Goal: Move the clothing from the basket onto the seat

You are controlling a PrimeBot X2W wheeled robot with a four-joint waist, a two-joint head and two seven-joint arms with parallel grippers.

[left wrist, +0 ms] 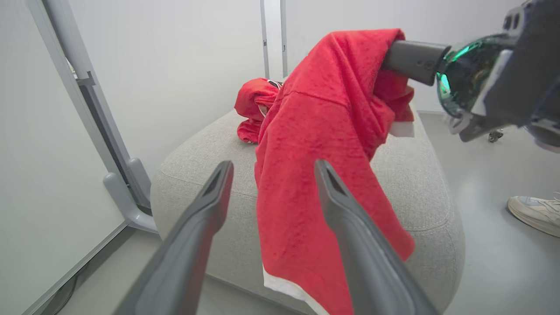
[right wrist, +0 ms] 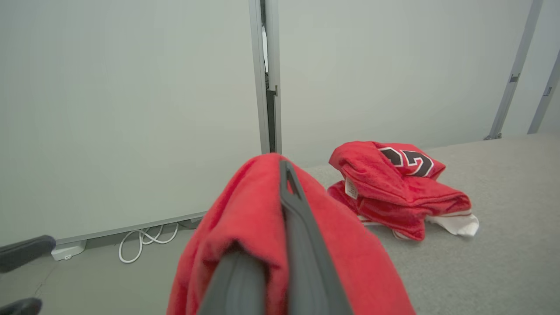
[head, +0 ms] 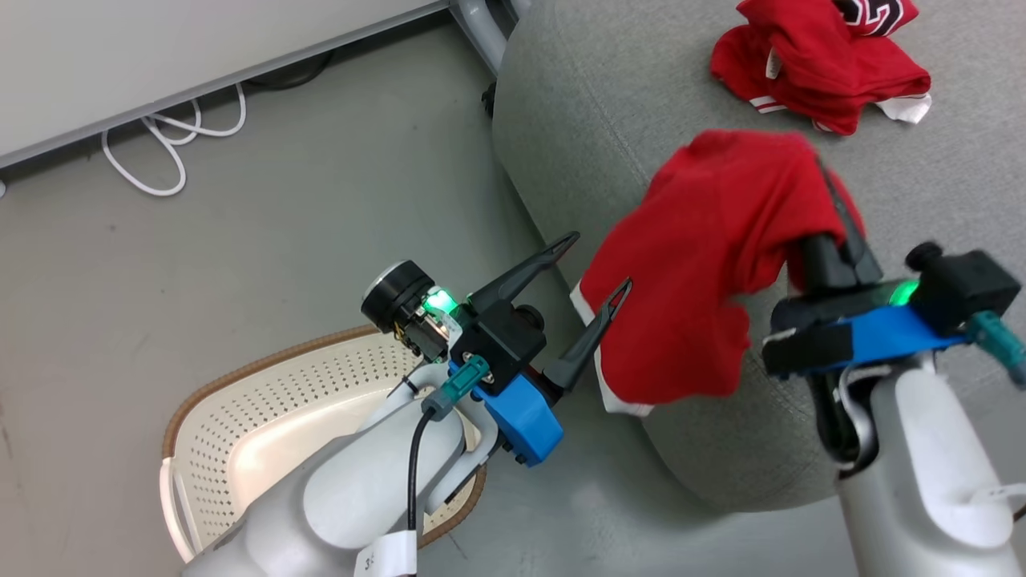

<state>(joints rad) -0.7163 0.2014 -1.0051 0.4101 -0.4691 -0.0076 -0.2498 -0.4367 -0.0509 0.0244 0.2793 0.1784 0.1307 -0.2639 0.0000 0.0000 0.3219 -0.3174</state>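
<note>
My right gripper [head: 830, 192] is shut on a red garment [head: 705, 264] with white trim, held above the near edge of the grey seat [head: 601, 104]. The fabric drapes over its fingers [right wrist: 302, 245] and hangs down the seat's side [left wrist: 332, 131]. A second red garment [head: 817, 72] with a dark-and-white mark [right wrist: 407, 159] lies crumpled on the seat further back. My left gripper [head: 599, 260] is open just left of the hanging cloth, with nothing between its fingers [left wrist: 210, 205]. The cream basket [head: 264, 401] stands on the floor below, partly covered by my left arm.
A white cable [head: 172, 136] loops along the floor by the white wall panel. A grey metal frame leg [left wrist: 127, 192] stands beside the seat's far corner. A person's shoe [left wrist: 536, 212] rests on the floor to the right of the seat.
</note>
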